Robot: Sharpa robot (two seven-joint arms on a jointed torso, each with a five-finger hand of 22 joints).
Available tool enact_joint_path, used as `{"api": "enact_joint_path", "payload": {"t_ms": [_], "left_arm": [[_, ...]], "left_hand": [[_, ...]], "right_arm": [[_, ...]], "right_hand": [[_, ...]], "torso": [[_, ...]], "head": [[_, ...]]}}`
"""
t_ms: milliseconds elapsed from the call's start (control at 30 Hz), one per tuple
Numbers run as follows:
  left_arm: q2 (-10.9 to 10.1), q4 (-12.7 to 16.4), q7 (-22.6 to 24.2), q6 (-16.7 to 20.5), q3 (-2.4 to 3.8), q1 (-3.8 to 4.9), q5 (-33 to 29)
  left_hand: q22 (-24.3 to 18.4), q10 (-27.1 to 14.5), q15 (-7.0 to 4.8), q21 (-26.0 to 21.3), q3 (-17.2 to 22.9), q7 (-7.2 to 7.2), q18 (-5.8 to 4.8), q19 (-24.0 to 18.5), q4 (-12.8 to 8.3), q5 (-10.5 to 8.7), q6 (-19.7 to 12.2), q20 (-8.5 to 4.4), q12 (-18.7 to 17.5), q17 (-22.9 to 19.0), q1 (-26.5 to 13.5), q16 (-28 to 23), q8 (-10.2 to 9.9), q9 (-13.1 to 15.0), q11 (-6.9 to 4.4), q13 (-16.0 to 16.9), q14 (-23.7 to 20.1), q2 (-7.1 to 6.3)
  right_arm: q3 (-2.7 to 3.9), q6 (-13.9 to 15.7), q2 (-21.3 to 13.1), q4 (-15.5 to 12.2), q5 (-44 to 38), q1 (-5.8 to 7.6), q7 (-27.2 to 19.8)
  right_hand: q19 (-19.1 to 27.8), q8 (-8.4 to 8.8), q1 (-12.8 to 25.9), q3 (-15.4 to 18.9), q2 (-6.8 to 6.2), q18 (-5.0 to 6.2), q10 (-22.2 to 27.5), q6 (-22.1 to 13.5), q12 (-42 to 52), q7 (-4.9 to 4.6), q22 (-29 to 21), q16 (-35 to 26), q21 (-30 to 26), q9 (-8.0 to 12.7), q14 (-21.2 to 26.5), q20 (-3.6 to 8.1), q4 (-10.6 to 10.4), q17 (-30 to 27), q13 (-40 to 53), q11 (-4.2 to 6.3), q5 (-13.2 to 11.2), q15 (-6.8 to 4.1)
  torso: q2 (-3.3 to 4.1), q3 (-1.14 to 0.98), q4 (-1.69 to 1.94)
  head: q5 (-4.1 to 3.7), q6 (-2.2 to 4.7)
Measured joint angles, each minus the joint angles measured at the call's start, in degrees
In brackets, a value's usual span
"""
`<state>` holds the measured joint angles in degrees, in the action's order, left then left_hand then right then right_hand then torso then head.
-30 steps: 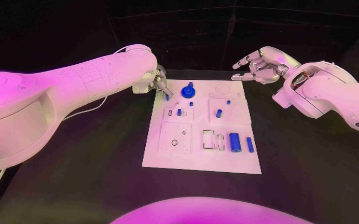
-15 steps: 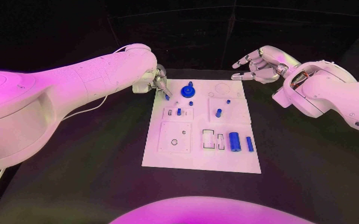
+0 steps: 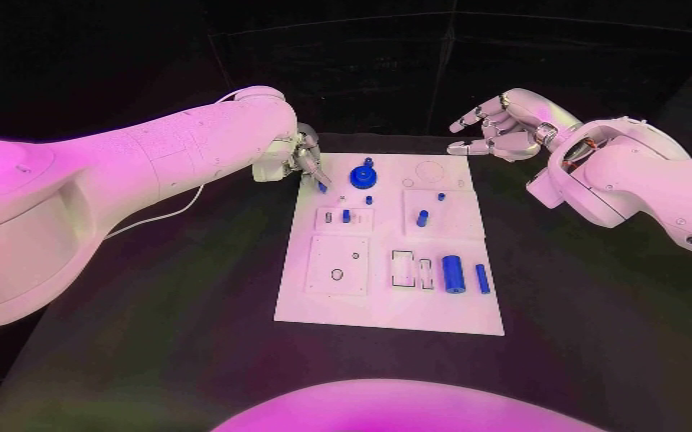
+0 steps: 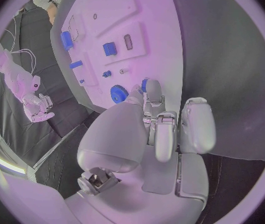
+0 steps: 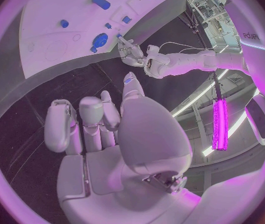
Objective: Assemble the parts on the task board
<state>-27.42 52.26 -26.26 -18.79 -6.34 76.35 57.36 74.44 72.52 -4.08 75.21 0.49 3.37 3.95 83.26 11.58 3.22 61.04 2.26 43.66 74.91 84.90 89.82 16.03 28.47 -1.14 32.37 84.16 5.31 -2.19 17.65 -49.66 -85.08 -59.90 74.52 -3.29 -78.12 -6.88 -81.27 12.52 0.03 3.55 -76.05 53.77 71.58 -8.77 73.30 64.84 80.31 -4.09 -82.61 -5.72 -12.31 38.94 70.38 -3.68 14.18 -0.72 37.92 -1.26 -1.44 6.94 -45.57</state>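
Observation:
The white task board point(image 3: 335, 302) lies in the middle of the black table. At its far end stands a blue gear point(image 3: 361, 174), with small blue pegs point(image 3: 421, 218) in the blocks just nearer. Two blue cylinders point(image 3: 453, 273) lie at its near right. My left hand point(image 3: 302, 163) hovers at the board's far left corner, beside the gear point(image 4: 119, 92), its fingers point(image 4: 163, 129) half bent and holding a small blue peg. My right hand point(image 3: 498, 127) hangs beyond the far right corner, fingers point(image 5: 92, 117) apart and empty, well away from the board point(image 5: 51, 15).
A thin white cable point(image 3: 159, 217) trails along my left arm over the table's left side. Black table surface surrounds the board on all sides. Dark panels close off the back of the table.

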Motion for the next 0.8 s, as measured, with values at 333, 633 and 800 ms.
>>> {"api": "enact_joint_path", "payload": {"t_ms": [333,633,800], "left_arm": [[-5.03,8.88,-0.04,5.04,0.01,0.48,-2.55],[-9.47,16.86,-0.99,9.87,-0.58,0.49,-3.58],[-11.04,19.5,-1.56,11.72,-1.95,0.39,-3.85]], "left_hand": [[0.51,2.46,-0.21,-0.17,16.1,-0.31,0.0,0.3,-2.5,2.92,0.73,-0.3,1.82,0.0,-7.46,0.0,0.86,1.3,-0.38,1.5,-0.21,-7.81],[0.51,3.48,-0.21,-0.17,21.05,-0.71,0.01,0.48,-3.07,3.47,1.12,-0.47,3.44,0.0,-9.89,0.0,1.69,2.13,-0.58,3.17,-0.21,-10.24],[0.51,3.78,-0.21,-0.17,21.54,-0.72,0.01,0.48,-3.24,3.83,1.13,-0.47,3.72,0.0,-10.27,0.0,1.74,2.45,-0.71,3.6,-0.21,-10.61]], "right_arm": [[0.0,0.0,-0.34,-0.03,0.0,0.0,-0.01],[0.0,0.01,-0.65,-0.12,0.0,0.0,0.02],[0.0,0.01,-0.67,-0.13,0.0,0.0,0.04]], "right_hand": [[0.0,0.0,0.0,0.0,0.0,0.0,0.0,0.0,0.0,0.0,0.0,0.0,0.0,0.0,0.0,0.0,0.0,-0.01,0.04,0.0,0.0,0.0],[0.0,0.0,0.0,0.0,0.0,0.0,0.0,0.0,0.0,0.0,0.0,0.0,0.0,0.0,0.0,0.0,0.0,-0.01,0.03,0.0,0.0,0.0],[0.0,0.0,0.0,0.0,0.0,0.0,0.0,0.0,0.0,0.0,0.0,0.0,0.0,0.0,0.0,0.0,0.0,-0.01,0.03,0.0,0.0,0.0]], "torso": [[-0.06,-0.08,0.08],[-0.1,-0.1,0.11],[-0.1,-0.09,0.12]], "head": [[0.29,0.08],[0.47,-0.09],[0.54,-0.21]]}}
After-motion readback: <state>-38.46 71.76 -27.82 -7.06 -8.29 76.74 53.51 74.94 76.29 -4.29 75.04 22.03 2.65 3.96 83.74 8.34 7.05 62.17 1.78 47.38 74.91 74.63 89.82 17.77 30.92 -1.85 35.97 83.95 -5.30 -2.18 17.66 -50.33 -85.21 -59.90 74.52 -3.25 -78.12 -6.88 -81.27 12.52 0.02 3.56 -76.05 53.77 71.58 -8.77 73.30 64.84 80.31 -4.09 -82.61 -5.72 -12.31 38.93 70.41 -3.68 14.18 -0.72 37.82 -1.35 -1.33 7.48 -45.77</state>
